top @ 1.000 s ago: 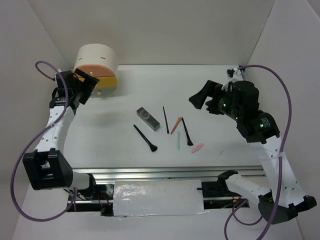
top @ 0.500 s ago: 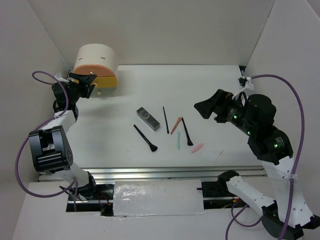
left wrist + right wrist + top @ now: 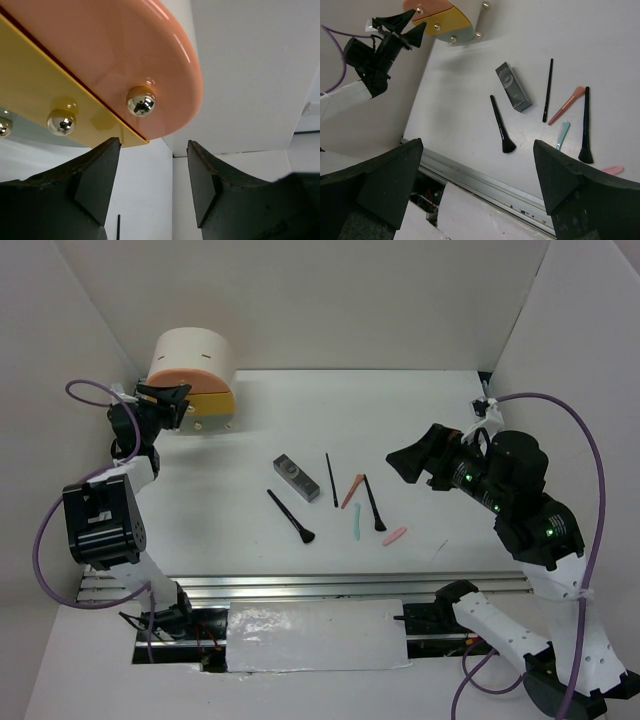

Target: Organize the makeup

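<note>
Centre-frame grey case (image 3: 296, 478) looks light, stiff, slick; pinch its long sides. Left gripper (image 3: 152, 150), right gripper (image 3: 477, 150): jaws apart.

Right claw (image 3: 477, 146): jaws spread wide, nothing between them, above the counter (image 3: 465, 70).

On the counter, left to right:
- grey case (image 3: 513, 87)
- flared black brush (image 3: 501, 125), just near of the case
- thin black stick (image 3: 548, 90)
- coral stick (image 3: 566, 105)
- mint stick (image 3: 562, 134)
- second black brush (image 3: 585, 126)
- pink stick (image 3: 611, 170), partly hidden by a finger

Far left: round drawer box (image 3: 445, 17), with the left claw (image 3: 415, 22) just beside it, jaws apart.
</note>
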`<action>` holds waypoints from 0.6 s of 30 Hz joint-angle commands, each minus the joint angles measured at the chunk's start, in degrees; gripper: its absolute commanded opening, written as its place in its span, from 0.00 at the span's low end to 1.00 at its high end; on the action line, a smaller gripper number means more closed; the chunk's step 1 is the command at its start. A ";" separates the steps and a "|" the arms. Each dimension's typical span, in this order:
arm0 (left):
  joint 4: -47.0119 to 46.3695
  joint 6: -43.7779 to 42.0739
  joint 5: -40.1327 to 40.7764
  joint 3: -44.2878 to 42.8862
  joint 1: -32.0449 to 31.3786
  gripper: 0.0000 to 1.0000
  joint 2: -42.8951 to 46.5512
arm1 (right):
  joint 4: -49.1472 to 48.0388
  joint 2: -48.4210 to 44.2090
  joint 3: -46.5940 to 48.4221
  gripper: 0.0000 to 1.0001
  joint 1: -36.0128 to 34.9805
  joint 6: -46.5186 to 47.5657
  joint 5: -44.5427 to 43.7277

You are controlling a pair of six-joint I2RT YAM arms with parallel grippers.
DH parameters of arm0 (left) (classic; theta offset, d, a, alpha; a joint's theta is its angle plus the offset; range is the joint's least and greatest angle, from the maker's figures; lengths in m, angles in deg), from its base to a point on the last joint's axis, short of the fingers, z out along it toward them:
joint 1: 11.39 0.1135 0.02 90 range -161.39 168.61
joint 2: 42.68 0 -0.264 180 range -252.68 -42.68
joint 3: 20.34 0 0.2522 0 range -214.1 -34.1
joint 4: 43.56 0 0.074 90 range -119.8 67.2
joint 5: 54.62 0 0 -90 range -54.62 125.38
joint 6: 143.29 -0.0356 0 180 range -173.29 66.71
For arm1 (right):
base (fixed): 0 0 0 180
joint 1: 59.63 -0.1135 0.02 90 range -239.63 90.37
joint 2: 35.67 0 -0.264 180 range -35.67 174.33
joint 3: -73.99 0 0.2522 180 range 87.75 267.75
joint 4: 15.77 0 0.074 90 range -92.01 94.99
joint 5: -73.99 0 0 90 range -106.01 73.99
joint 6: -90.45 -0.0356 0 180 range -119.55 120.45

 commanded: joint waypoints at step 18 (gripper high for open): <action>1.45 -2.05 1.71 -8.81 0.65 0.60 -4.83 | -0.12 1.18 2.23 1.00 -0.39 -0.18 0.51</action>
